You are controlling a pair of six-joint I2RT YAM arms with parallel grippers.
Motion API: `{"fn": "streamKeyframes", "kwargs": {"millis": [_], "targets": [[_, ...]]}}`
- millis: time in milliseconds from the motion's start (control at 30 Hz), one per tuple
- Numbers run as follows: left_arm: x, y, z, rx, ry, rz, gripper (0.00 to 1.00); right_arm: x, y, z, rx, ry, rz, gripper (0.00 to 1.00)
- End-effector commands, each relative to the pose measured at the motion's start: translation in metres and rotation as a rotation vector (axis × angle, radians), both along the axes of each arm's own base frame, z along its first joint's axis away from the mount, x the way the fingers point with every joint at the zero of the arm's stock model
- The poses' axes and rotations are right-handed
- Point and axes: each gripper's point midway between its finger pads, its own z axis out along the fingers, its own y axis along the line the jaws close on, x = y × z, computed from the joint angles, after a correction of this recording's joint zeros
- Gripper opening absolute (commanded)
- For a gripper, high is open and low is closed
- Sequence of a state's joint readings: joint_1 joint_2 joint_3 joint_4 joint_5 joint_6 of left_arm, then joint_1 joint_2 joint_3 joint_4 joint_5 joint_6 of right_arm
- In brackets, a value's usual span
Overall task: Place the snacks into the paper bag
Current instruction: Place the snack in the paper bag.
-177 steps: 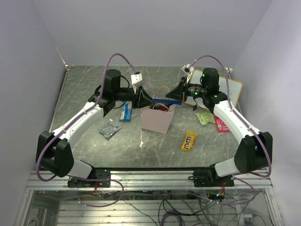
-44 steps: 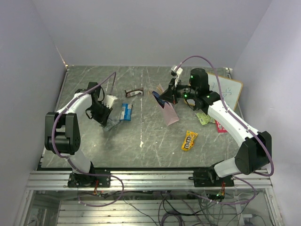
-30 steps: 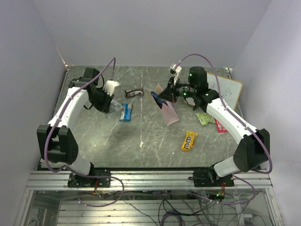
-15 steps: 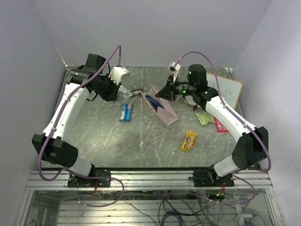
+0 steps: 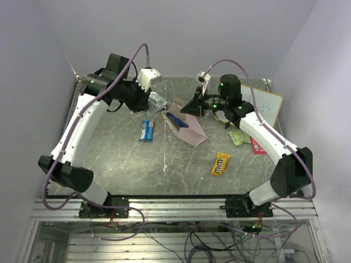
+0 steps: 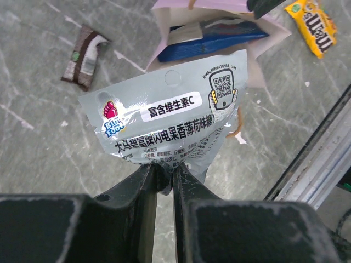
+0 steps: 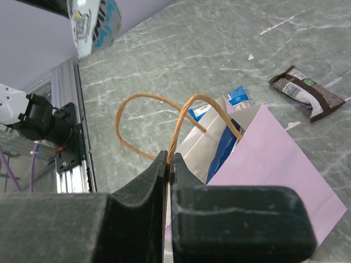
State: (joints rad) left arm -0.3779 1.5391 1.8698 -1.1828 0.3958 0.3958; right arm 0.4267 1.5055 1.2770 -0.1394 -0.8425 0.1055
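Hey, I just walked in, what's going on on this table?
Two robot arms are packing snacks into a paper bag. The right end effector is shut on the bag's handle, holding its mouth open. The left end effector grips a silver-grey packet in the air near the opening. A dark blue chip bag is already inside. The blue-white packet, brown bar, yellow M&M's, light green packet and pink-red packet lie outside it.

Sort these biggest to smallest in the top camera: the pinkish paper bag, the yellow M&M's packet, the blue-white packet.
1. Pinkish paper bag: biggest by far.
2. Yellow M&M's packet and blue-white packet: they look about the same, so no ranking between them.
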Motion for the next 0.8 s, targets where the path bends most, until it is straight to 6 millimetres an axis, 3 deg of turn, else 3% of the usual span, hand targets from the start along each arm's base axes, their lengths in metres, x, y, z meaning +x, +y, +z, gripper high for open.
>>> {"fn": "streamKeyframes", "kwargs": {"millis": [0, 200, 433, 767], "targets": [[-0.005, -0.029, 0.0, -0.078, 0.058, -0.056, 0.23, -0.004, 0.007, 0.014, 0.045, -0.012, 0.04, 0.0], [-0.011, -0.058, 0.0, -0.2, 0.095, -0.115, 0.22, -0.005, 0.008, 0.019, 0.061, -0.007, 0.044, 0.0], [-0.022, -0.064, -0.034, -0.187, 0.136, -0.152, 0.22, -0.003, 0.006, 0.018, 0.053, -0.01, 0.032, 0.0], [-0.01, -0.063, -0.056, -0.074, 0.155, -0.11, 0.22, -0.004, 0.007, 0.012, 0.047, -0.003, 0.056, 0.0]]}}
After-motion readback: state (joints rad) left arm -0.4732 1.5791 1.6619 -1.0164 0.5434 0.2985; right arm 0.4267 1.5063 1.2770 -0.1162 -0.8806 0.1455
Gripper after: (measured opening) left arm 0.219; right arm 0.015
